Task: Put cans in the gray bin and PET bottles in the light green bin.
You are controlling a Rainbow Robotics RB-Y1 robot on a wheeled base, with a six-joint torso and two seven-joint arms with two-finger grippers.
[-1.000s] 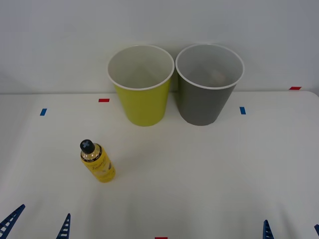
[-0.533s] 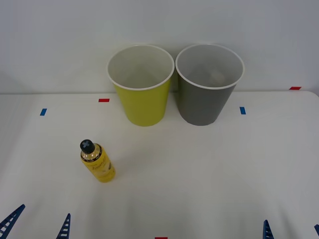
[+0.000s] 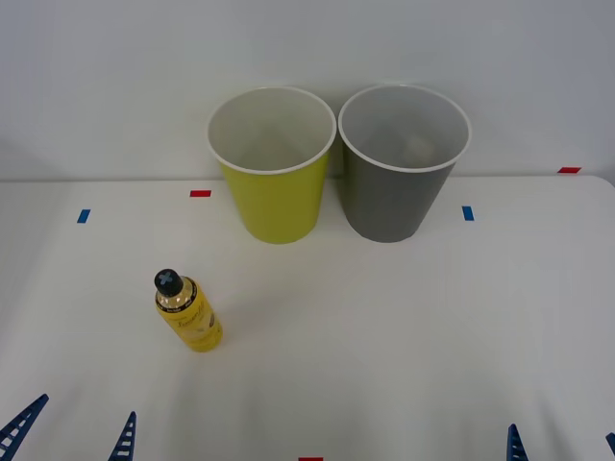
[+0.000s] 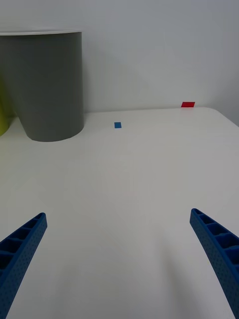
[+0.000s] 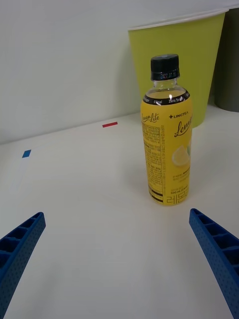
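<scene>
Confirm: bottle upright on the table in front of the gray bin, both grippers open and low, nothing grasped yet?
Not quite. The bottle stands upright nearer the light green bin, on the robot's left, not in front of the gray bin; the front view shows it. The rest holds: left gripper and right gripper open at the table's near edge, nothing grasped.

You're looking at a lab-style test setup: a bare white table (image 3: 384, 336) against a blank white wall (image 3: 115, 77), with small red and blue tape markers (image 3: 200, 193) on it.
</scene>
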